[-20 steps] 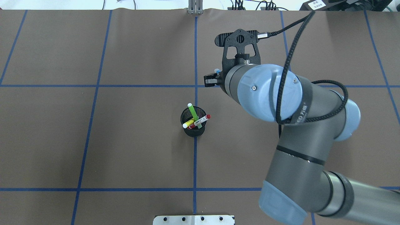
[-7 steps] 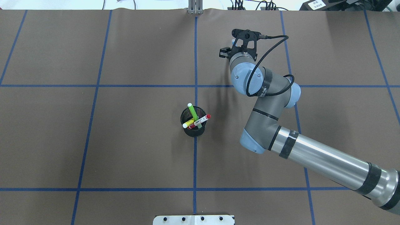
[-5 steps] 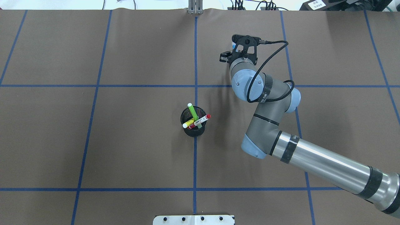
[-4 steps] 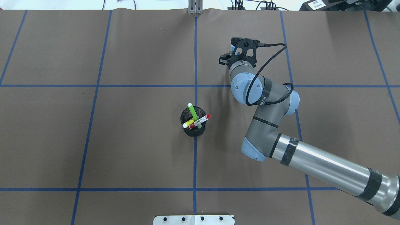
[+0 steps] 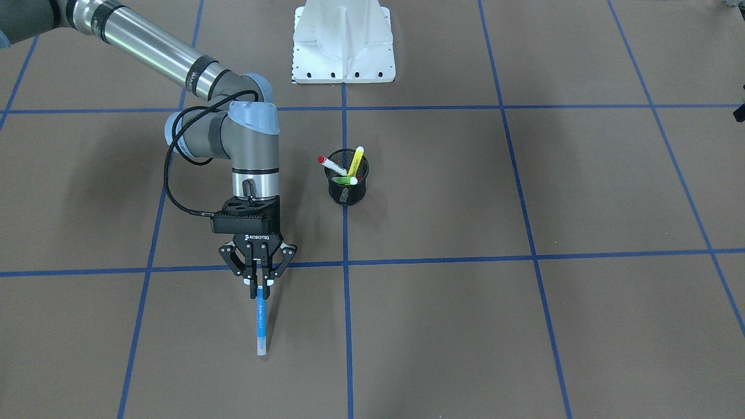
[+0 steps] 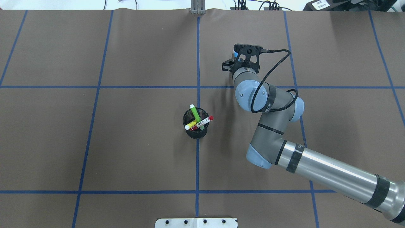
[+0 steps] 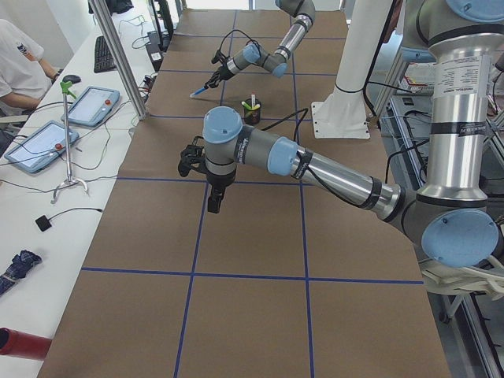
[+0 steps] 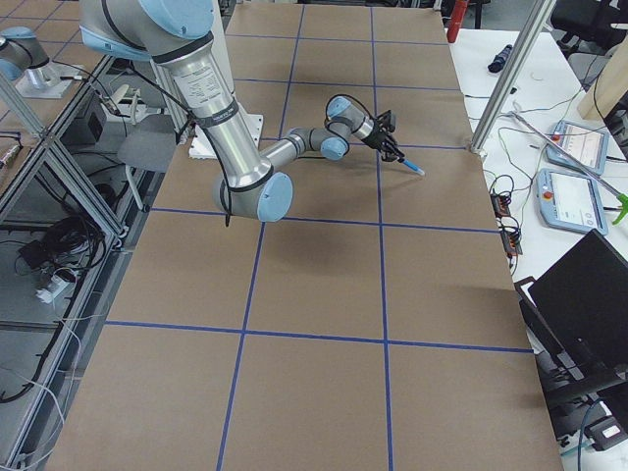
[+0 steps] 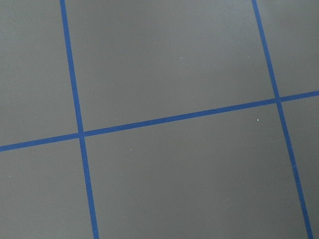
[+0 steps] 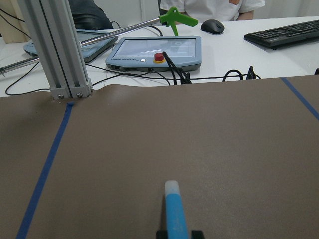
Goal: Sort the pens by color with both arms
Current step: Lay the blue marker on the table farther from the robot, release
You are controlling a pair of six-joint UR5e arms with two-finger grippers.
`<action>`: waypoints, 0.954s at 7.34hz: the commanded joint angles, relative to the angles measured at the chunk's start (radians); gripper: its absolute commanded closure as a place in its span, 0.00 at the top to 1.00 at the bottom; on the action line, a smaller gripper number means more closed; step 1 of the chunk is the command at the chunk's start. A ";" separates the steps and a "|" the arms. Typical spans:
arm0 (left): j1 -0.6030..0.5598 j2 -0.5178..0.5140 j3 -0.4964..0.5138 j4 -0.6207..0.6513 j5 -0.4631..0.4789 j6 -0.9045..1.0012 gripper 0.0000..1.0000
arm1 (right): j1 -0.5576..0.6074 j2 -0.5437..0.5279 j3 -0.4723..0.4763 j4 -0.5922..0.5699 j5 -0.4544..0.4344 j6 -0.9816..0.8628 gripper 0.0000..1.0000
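My right gripper [image 5: 259,283] is shut on the upper end of the blue pen [image 5: 261,320], which slants down to the brown mat; whether its tip touches is unclear. The right wrist view shows the blue pen [image 10: 174,211] sticking out ahead. A black mesh cup [image 6: 196,131] at the table's middle holds the light green pen [image 6: 195,114], the yellow pen [image 6: 190,124] and the white pen with red ends [image 6: 205,121]. My left gripper [image 7: 214,201] hangs over the mat far from the cup, seen only from the side, and is open.
Blue tape lines [image 6: 197,63] divide the mat into squares. The white pedestal base [image 5: 343,41] stands behind the cup. Beyond the far table edge are tablets [image 10: 157,52], cables, a keyboard [image 10: 284,32] and an aluminium post [image 10: 57,50]. A seated person [image 7: 20,67] is at the side.
The right arm has swung from near the cup to the far right square and lowered; over the last second it edged slightly back toward the robot, pen still gripped.
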 commanded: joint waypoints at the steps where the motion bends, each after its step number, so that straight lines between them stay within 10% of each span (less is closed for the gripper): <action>1: 0.000 0.001 -0.001 0.000 0.000 0.000 1.00 | 0.002 -0.030 0.024 0.023 0.005 -0.038 0.99; 7: 0.245 -0.204 -0.076 0.002 0.056 -0.612 1.00 | 0.114 -0.249 0.427 -0.108 0.324 -0.070 0.99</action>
